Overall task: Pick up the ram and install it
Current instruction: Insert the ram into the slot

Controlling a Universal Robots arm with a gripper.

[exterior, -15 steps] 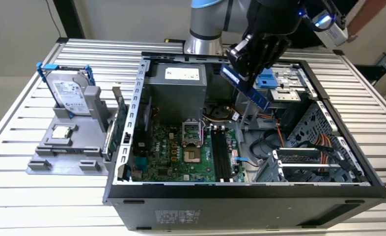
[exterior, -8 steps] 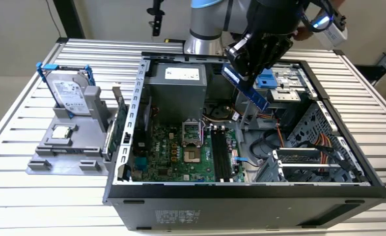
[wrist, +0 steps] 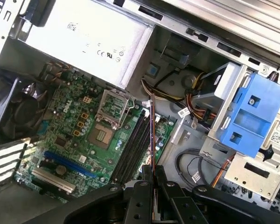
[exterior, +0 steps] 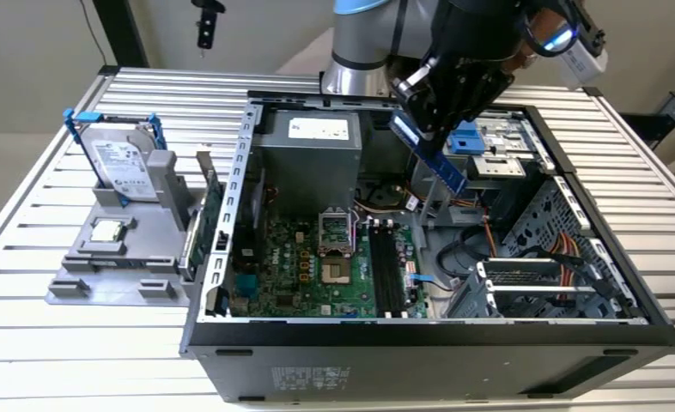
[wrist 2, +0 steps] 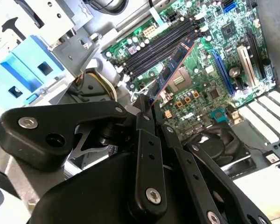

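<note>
I have the gripper [exterior: 420, 120] over the far part of the open computer case [exterior: 429, 352], and its jaws are closed on the middle of the ram [exterior: 435, 159]. The bluish stick hangs tilted, with one end slanting down toward the motherboard [exterior: 303, 257]. It is above the board and not seated in anything. In the second wrist view it stretches out from the jaws across the long black memory slots [wrist 2: 158, 44] and the bare CPU socket [wrist 2: 179, 81]. In the first wrist view I see it edge-on, roughly in line with those slots. The grey power supply [exterior: 309, 154] sits at the far end of the case. On the surface [exterior: 39, 343] at the exterior view's left, right beside the case, a grey stand [exterior: 114, 266] carries an upright hard drive [exterior: 120, 163] and a small square CPU chip [exterior: 108, 230].
</note>
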